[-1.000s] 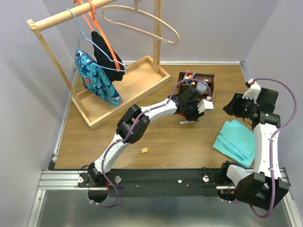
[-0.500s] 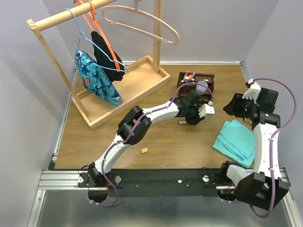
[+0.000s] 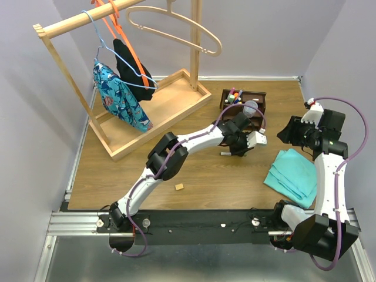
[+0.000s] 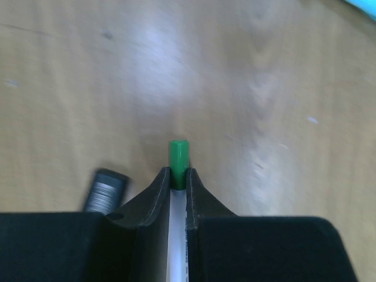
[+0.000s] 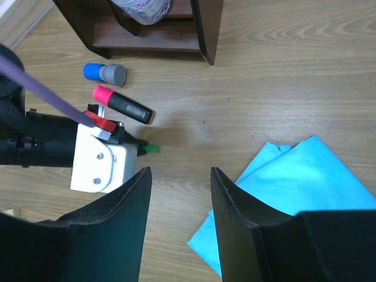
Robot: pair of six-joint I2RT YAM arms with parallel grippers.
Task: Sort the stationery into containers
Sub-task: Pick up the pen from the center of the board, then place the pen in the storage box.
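My left gripper [image 4: 178, 176] is shut on a slim white marker with a green cap [image 4: 178, 157] and holds it low over the table, in front of the dark brown organizer [image 3: 258, 97]. Its tip shows in the right wrist view [image 5: 151, 148]. A pink-capped black marker [image 5: 122, 103] and a blue-and-grey capped item [image 5: 104, 72] lie beside the organizer [image 5: 202, 29]. The grey cup [image 3: 251, 107] holds purple clips. A tan eraser cube [image 3: 179, 187] lies near the front. My right gripper [image 5: 179, 176] is open and empty, held above the table near the teal cloth.
The folded teal cloth [image 3: 294, 173] lies at the right, under my right arm. A pale wooden clothes rack with its base tray [image 3: 170, 111] stands at the back left. A dark grey pen end [image 4: 106, 190] lies just left of my left fingers.
My left gripper has moved a little away from the organizer toward the near side. The right arm has not moved.
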